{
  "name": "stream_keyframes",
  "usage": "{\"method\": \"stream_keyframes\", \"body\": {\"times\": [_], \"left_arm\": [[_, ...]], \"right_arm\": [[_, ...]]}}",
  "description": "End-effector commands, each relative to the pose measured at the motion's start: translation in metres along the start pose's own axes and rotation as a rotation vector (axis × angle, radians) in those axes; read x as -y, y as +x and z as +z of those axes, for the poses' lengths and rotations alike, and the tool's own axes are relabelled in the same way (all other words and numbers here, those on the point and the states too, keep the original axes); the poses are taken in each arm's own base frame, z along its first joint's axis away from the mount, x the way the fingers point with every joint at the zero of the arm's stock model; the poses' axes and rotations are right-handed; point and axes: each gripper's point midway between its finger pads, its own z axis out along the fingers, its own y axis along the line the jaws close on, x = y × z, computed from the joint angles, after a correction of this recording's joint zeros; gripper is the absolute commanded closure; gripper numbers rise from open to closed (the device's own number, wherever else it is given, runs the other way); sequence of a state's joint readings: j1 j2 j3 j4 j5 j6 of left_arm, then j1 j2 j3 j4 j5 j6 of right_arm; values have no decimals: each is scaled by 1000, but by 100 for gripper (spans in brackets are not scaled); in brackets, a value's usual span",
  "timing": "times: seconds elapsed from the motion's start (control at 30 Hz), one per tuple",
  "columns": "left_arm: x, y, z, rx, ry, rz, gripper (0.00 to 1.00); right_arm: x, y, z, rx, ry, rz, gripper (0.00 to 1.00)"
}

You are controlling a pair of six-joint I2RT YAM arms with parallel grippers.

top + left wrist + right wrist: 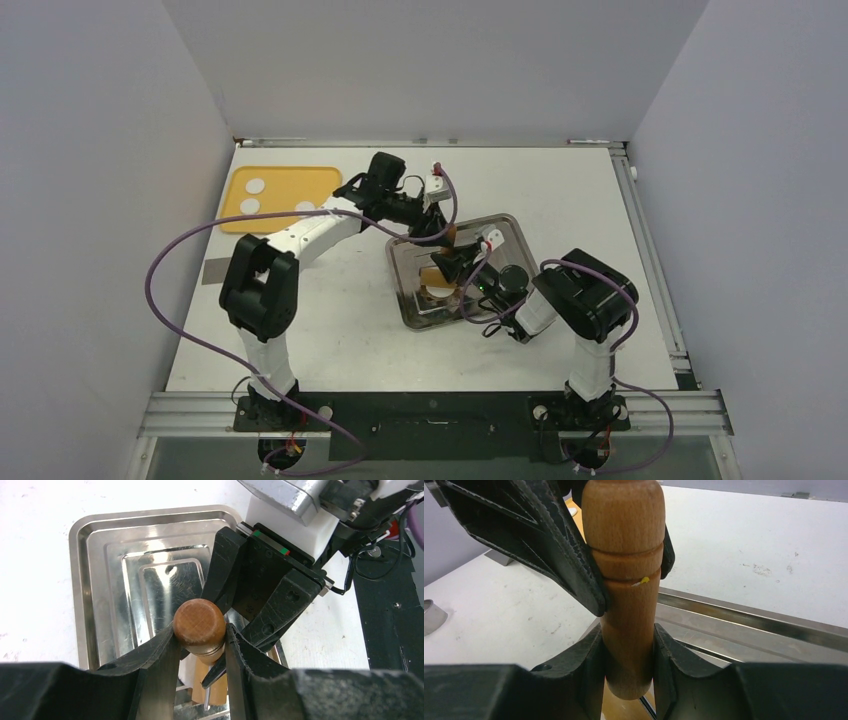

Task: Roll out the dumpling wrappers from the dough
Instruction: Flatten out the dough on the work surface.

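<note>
A wooden rolling pin handle (199, 622) stands upright over the metal tray (505, 228). My left gripper (200, 630) is shut on its rounded top end. My right gripper (628, 640) is shut on the same handle (624, 530) lower down, and the left gripper's fingers (574, 575) show above it. From the top, the two grippers (447, 235) (458, 262) meet over the tan pin (436, 277). A pale patch lies under the pin; I cannot tell what it is. Three white round dough pieces (255, 186) lie on a yellow board (235, 215) at the far left.
The metal tray (100, 530) has stepped shiny walls (749, 620). A grey tape patch (212, 270) lies left of the left arm. A small metal object (431, 615) sits on the white table at the left of the right wrist view.
</note>
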State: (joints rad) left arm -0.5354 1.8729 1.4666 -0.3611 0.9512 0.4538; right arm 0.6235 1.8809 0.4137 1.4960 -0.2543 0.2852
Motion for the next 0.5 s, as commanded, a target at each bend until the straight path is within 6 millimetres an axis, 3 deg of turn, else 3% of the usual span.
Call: {"method": "stream_keyframes", "body": {"times": [0.0,0.47], "left_arm": [[16,57,14,-109,37,-109,100],[23,103,22,-159,40,-203,100]], "right_arm": [[51,112,-65,-371,263,58,92],[46,169,-90,-536,276,48,92]]}}
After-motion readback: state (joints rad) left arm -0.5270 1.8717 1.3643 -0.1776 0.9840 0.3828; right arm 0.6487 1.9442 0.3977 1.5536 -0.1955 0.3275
